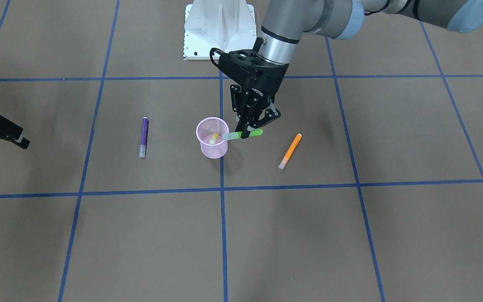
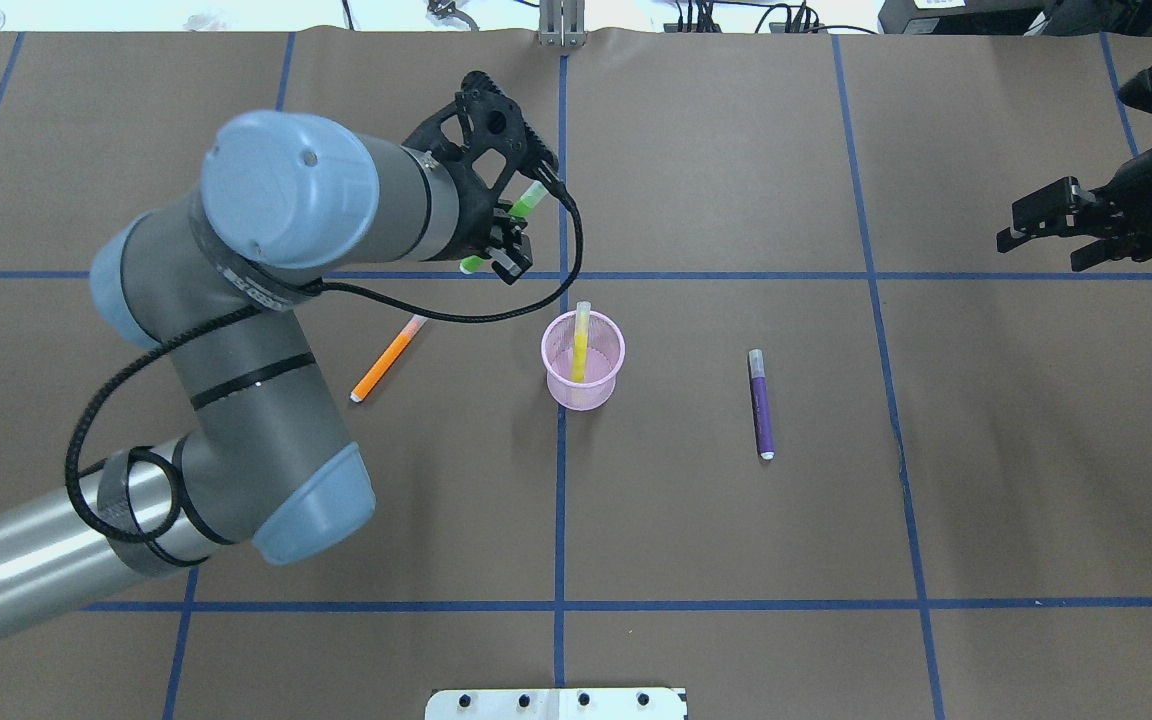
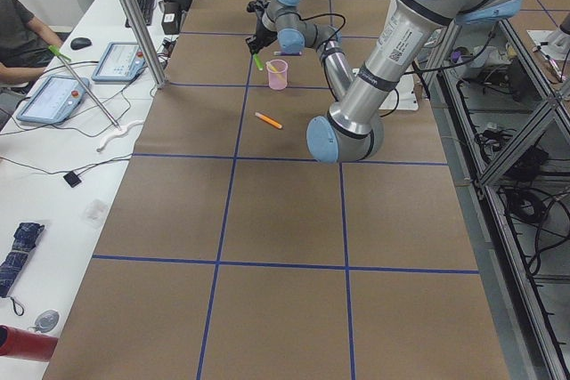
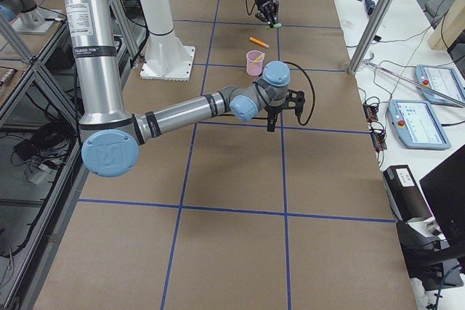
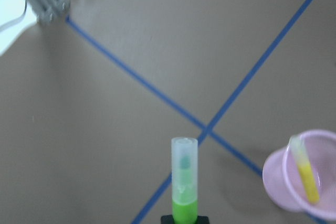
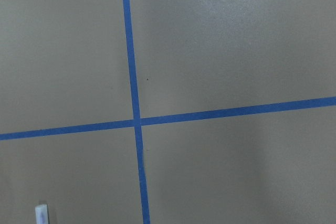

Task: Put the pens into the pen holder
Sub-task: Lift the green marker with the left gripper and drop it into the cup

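The pink mesh pen holder (image 1: 212, 147) (image 2: 583, 392) stands upright at the table's middle with a yellow pen (image 2: 581, 345) (image 5: 305, 171) leaning inside it. My left gripper (image 1: 250, 132) (image 2: 506, 240) hangs just beside the holder, shut on a green pen (image 1: 243, 134) (image 5: 184, 182). That pen is held roughly level, its pale cap end towards the holder's rim. An orange pen (image 1: 290, 151) (image 2: 388, 358) and a purple pen (image 1: 144, 136) (image 2: 761, 405) lie flat on the table on either side of the holder. My right gripper (image 1: 6, 144) (image 2: 1041, 245) stands open and holds nothing, far off to the side.
The robot's white metal base (image 1: 218, 33) (image 2: 556, 703) sits at the far table edge behind the holder. Blue tape lines cross the brown table (image 6: 226, 51). A person sits at a desk (image 3: 53, 86) beyond the table in the left side view.
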Tool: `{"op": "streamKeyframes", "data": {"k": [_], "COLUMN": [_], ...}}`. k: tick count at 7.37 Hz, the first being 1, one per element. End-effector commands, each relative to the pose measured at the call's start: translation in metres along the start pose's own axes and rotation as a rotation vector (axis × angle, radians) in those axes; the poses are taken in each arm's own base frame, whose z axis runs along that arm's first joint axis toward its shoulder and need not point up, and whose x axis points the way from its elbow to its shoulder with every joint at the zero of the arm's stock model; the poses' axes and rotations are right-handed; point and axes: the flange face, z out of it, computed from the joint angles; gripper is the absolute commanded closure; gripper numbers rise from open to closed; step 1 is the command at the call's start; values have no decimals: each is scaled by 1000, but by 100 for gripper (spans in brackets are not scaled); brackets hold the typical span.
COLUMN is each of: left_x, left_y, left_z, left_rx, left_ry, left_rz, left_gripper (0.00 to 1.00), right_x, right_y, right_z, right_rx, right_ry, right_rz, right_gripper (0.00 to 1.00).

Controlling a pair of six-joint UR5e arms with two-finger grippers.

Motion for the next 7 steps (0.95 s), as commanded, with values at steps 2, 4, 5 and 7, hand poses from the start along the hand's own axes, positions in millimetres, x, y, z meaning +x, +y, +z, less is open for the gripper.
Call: {"op": "streamKeyframes", "data": {"k": [2, 4, 5, 7], "left_x": [64, 76, 90, 94], "left_y": [10, 15, 18, 20], "left_z": [35, 43, 44, 44], "left_rx": [82, 114, 109, 109], "left_ry": [3, 14, 32, 38], "left_rz": [-64, -67, -63, -63], "left_gripper": [100, 100, 100, 100], "right_x": [-4, -2, -2, -2], "right_y": [-2, -2, -2, -2], "right_z": [0, 1, 1, 1], "right_rx": [3, 2, 2, 2], "right_ry": [-2, 1, 1, 1], "right_rz": [-5, -1, -1, -1], "right_gripper": [0, 0, 0, 0]}}
